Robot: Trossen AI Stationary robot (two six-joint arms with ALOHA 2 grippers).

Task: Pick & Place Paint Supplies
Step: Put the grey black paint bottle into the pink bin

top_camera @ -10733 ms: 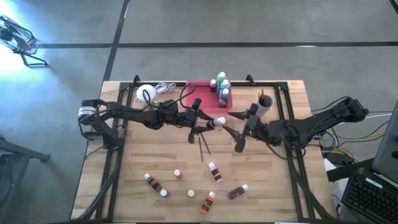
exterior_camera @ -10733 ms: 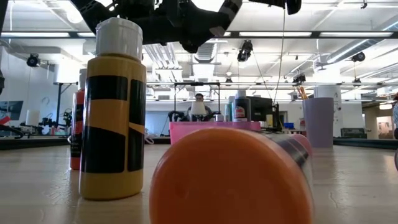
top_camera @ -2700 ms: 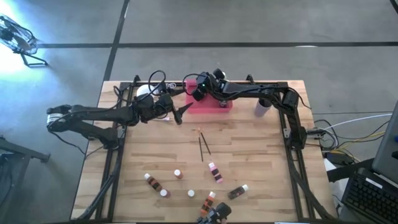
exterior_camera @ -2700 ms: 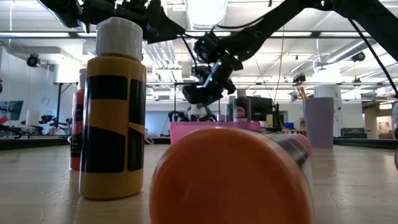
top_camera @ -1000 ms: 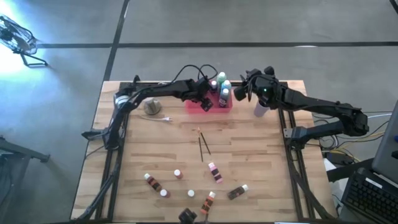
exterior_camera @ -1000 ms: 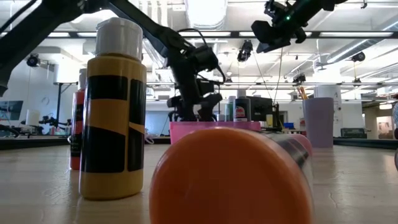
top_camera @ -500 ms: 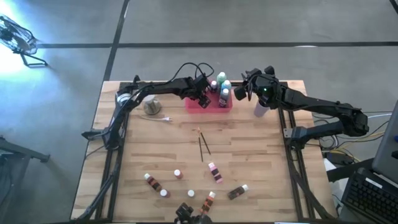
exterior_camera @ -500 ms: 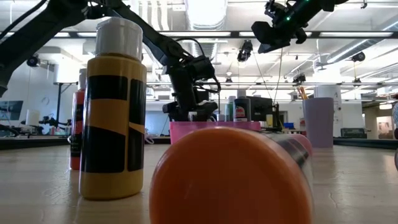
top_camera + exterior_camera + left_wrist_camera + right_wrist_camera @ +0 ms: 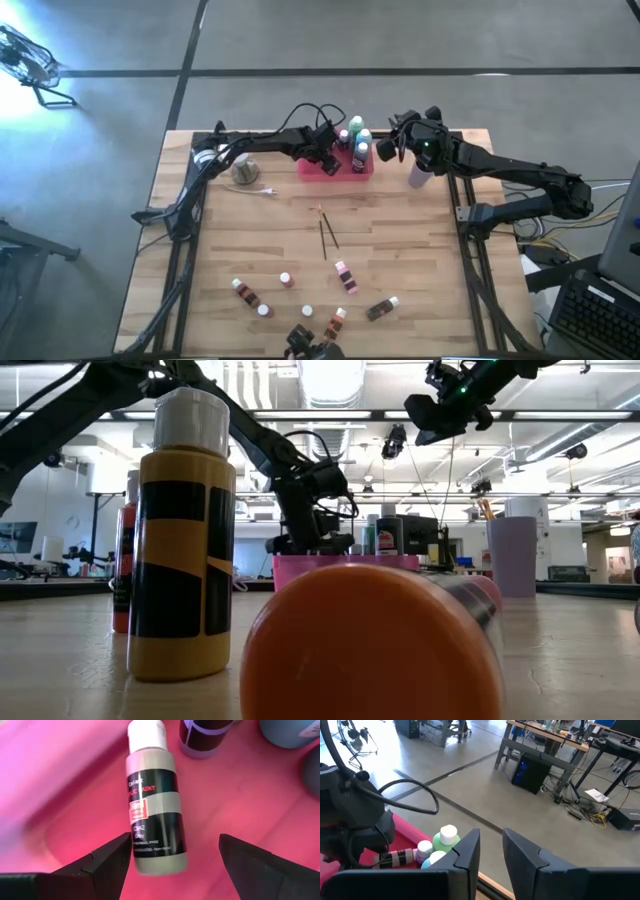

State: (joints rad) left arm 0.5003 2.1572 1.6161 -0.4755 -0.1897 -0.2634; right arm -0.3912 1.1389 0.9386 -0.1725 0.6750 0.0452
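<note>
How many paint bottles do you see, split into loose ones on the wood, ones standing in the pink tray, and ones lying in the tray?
Small bottles loose on the wood: 7
Standing bottles in the pink tray: 4
Grey bottle lying in the tray: 1
Total: 12

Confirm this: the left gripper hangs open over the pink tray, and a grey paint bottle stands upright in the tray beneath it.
Not upright. In the left wrist view the grey paint bottle lies on its side on the pink tray, between the open fingers of the left gripper. The rest holds.
</note>
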